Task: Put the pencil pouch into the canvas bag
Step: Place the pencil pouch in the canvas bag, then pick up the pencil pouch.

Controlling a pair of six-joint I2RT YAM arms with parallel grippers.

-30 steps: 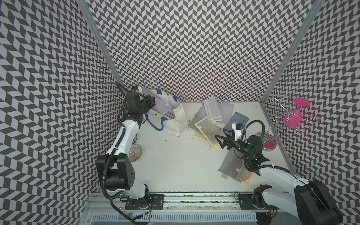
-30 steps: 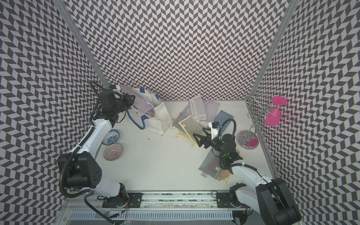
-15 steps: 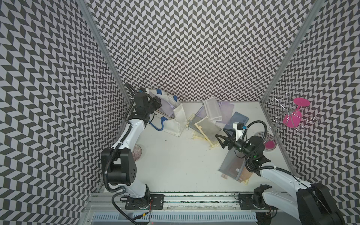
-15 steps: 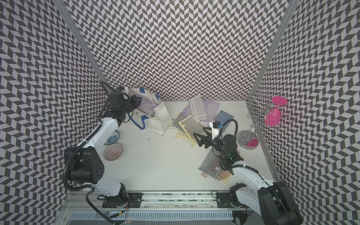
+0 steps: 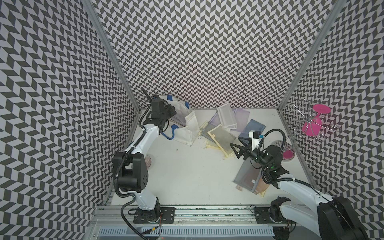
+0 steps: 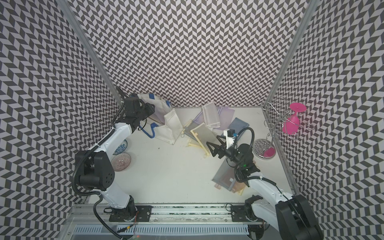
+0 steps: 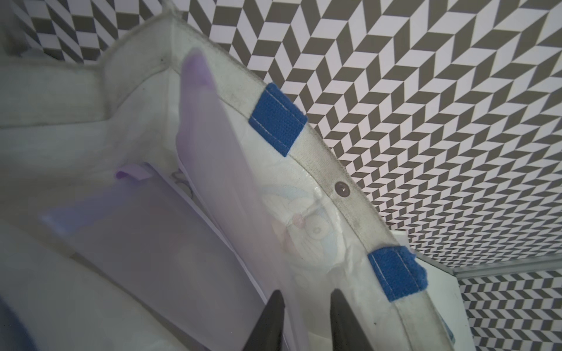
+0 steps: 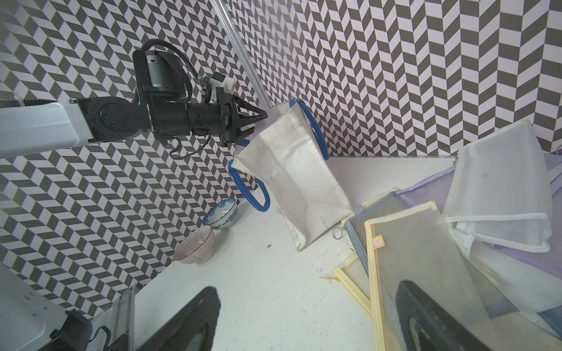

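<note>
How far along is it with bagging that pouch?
Done: a purple pouch stands inside the canvas bag, by a second pouch lying there. In hand: nothing clamped; the left gripper sits at the pouch's edge, jaws apart. Remaining: drawing that arm out, probably. The right gripper hangs open over the loose pouches.

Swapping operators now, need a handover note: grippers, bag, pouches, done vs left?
Left gripper: open a little at the mouth of the bag, with a lilac pouch standing between its fingers, mostly inside.
Right gripper: open, empty, above the pouch pile.
Bag: back left corner of the table; a second lilac pouch lies inside it.
Done: pouch is in the bag, and the grip looks released.
Left: back the left gripper out and check that the pouch settles below the rim.
</note>
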